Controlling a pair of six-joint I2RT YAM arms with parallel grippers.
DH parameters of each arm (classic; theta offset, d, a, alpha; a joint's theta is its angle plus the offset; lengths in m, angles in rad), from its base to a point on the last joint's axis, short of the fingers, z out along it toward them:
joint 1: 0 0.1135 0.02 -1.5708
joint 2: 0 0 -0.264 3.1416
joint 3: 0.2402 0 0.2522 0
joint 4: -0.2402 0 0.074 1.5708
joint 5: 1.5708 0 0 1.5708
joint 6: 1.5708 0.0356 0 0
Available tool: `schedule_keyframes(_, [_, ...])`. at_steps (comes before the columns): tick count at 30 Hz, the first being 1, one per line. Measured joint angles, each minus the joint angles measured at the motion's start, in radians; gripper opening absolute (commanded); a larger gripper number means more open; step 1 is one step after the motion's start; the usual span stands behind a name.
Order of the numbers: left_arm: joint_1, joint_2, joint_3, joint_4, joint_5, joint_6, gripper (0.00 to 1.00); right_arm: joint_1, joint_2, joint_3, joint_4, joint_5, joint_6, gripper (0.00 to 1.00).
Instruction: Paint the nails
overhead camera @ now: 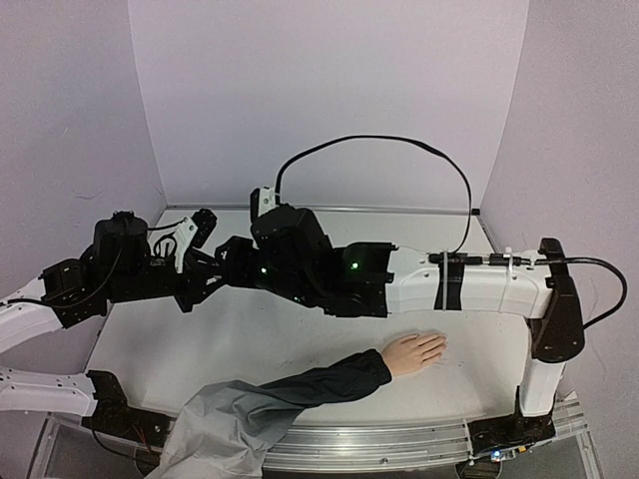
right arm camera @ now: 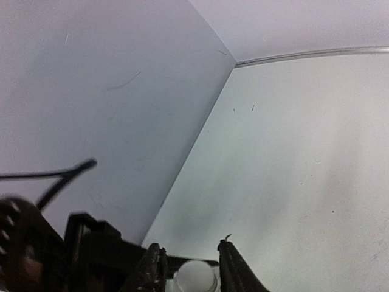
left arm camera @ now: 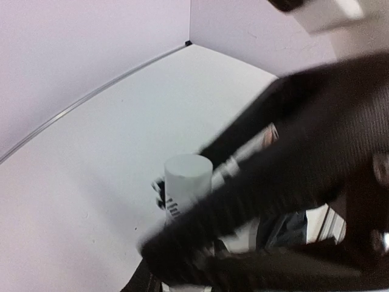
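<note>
The left gripper is closed on a white bottle. The right gripper stands narrow around a white cap; if it grips, I cannot tell. The mannequin hand lies on the table, well right of both grippers.

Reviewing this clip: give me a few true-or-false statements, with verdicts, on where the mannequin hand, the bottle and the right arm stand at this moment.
1. The mannequin hand lies on the table, fingers pointing toward the right arm's side. True.
2. The right end effector hovers directly over the mannequin hand. False: the right arm reaches across to the left part of the table, well away from the hand.
3. A white bottle sits between the right end effector's fingers. True.
4. The mannequin's sleeve is bright red. False: it is dark navy.
</note>
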Motion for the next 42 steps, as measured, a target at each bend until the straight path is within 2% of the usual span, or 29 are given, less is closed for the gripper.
schedule_keyframes(4, [-0.008,0.016,0.002,0.051,0.024,0.0,0.0,0.016,-0.102,-0.123,0.01,-0.007,-0.091,0.62])
schedule_keyframes(6, [-0.011,0.034,0.008,0.058,0.032,0.0,0.0,0.012,-0.2,-0.214,0.018,-0.031,-0.142,0.7])
schedule_keyframes(8, [-0.009,0.057,0.019,0.063,0.045,-0.001,0.0,-0.012,-0.304,-0.294,0.044,-0.094,-0.186,0.74])
schedule_keyframes(11, [-0.008,0.079,0.026,0.069,0.098,-0.002,0.0,-0.105,-0.435,-0.381,0.11,-0.229,-0.232,0.74])
schedule_keyframes(13, [-0.008,0.087,0.031,0.07,0.159,-0.002,0.0,-0.169,-0.477,-0.41,0.147,-0.327,-0.257,0.63])
schedule_keyframes(14, [-0.008,0.09,0.034,0.07,0.188,-0.002,0.0,-0.202,-0.486,-0.417,0.166,-0.389,-0.279,0.6])
schedule_keyframes(17, [-0.008,0.106,0.053,0.073,0.317,-0.002,0.0,-0.234,-0.468,-0.417,0.201,-0.574,-0.334,0.58])
schedule_keyframes(22, [-0.008,0.127,0.068,0.085,0.489,-0.003,0.0,-0.208,-0.388,-0.417,0.219,-0.81,-0.399,0.56])
schedule_keyframes(27, [-0.008,0.128,0.068,0.086,0.563,-0.003,0.0,-0.204,-0.332,-0.417,0.212,-0.894,-0.419,0.45])
schedule_keyframes(35, [-0.008,0.128,0.069,0.086,0.587,-0.003,0.0,-0.204,-0.317,-0.403,0.217,-0.927,-0.413,0.2])
schedule_keyframes(40, [-0.008,0.122,0.069,0.082,0.575,-0.003,0.0,-0.202,-0.303,-0.391,0.225,-0.942,-0.406,0.16])
schedule_keyframes(42, [-0.008,0.115,0.069,0.077,0.56,-0.002,0.0,-0.202,-0.296,-0.385,0.23,-0.946,-0.406,0.09])
